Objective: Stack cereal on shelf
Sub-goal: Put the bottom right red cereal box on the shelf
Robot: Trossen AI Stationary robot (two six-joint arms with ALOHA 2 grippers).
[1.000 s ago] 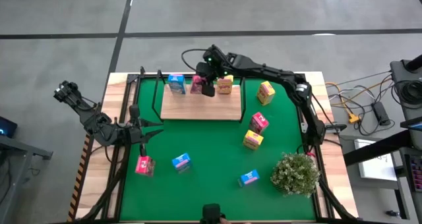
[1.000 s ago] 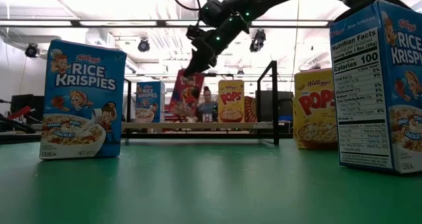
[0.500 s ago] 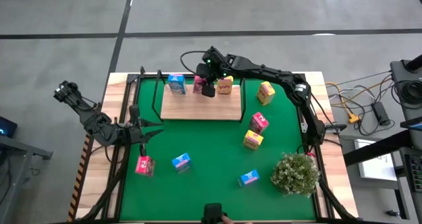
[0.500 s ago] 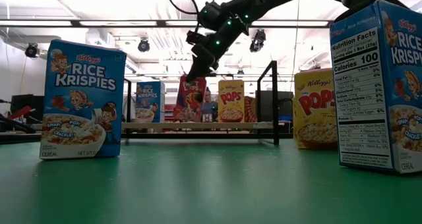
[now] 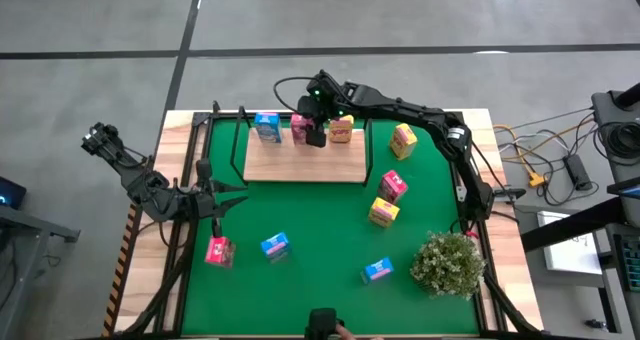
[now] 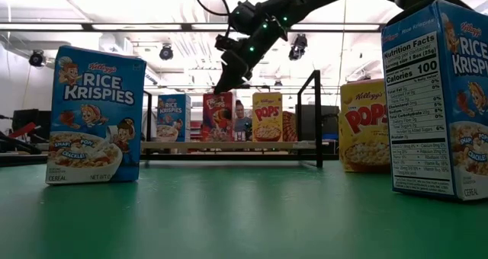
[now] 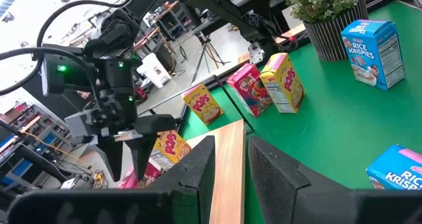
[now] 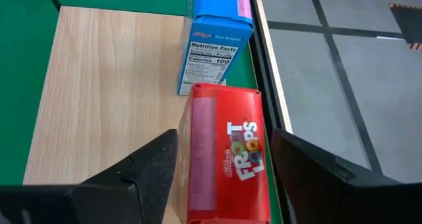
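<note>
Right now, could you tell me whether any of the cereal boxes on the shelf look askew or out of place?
Nothing stands out. On the shelf, the blue box, the red box and the yellow box stand upright in a row along the back edge. The right gripper sits open above the red box, its fingers clear of the sides.

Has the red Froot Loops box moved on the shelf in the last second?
Yes. The red box came down from a tilt to stand upright on the shelf, between the blue carton and yellow carton.
</note>
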